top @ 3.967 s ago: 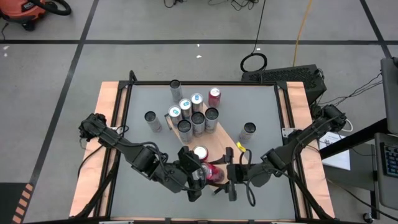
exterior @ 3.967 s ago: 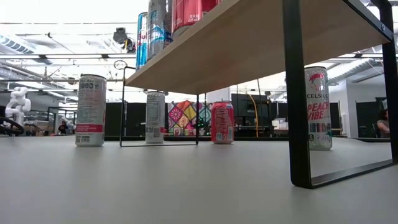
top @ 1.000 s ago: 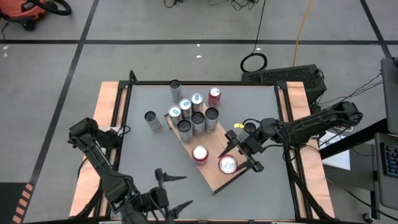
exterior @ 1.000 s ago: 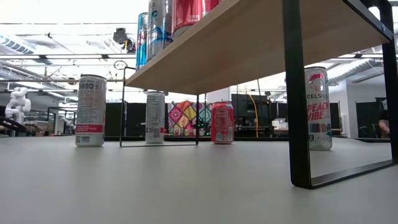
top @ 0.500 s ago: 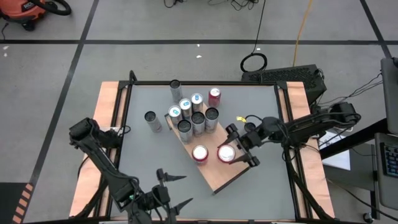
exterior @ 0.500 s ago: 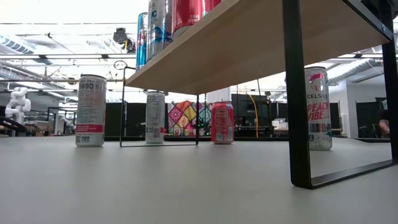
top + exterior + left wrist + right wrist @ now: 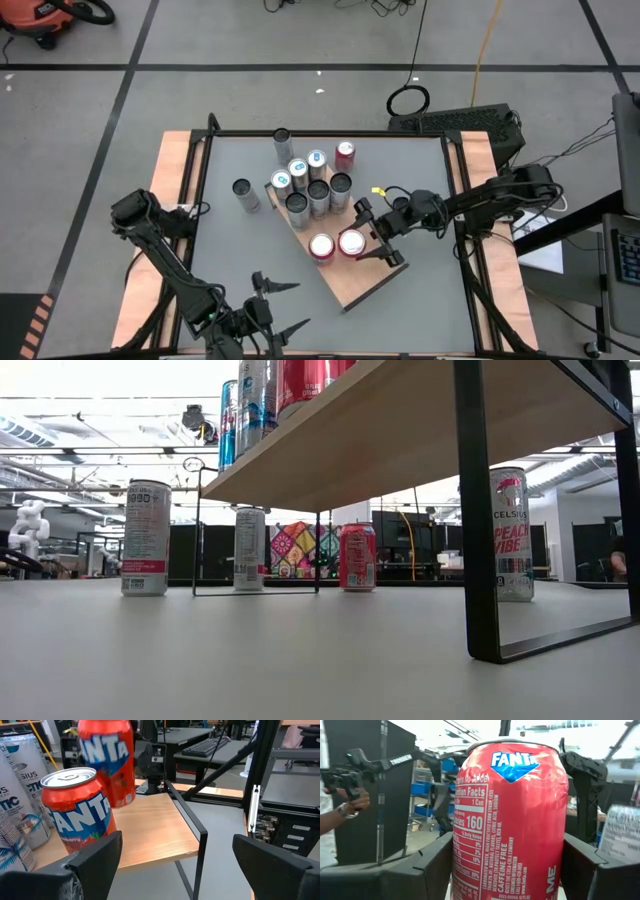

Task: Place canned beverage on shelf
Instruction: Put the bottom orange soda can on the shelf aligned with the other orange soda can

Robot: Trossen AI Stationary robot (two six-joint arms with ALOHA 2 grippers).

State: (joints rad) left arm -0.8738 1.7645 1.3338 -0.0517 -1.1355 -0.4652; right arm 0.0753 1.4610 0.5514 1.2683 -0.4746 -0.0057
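Over the shelf [image 7: 360,282], the right end effector [image 7: 368,243] grips a red Fanta can [image 7: 352,243] between its fingers. That can is right next to a second red can [image 7: 321,247] standing on the shelf. More cans [image 7: 310,189] crowd the shelf's far end. Down by the desk's [image 7: 420,300] near edge, the left end effector [image 7: 283,309] waits with its fingers spread wide, holding nothing.
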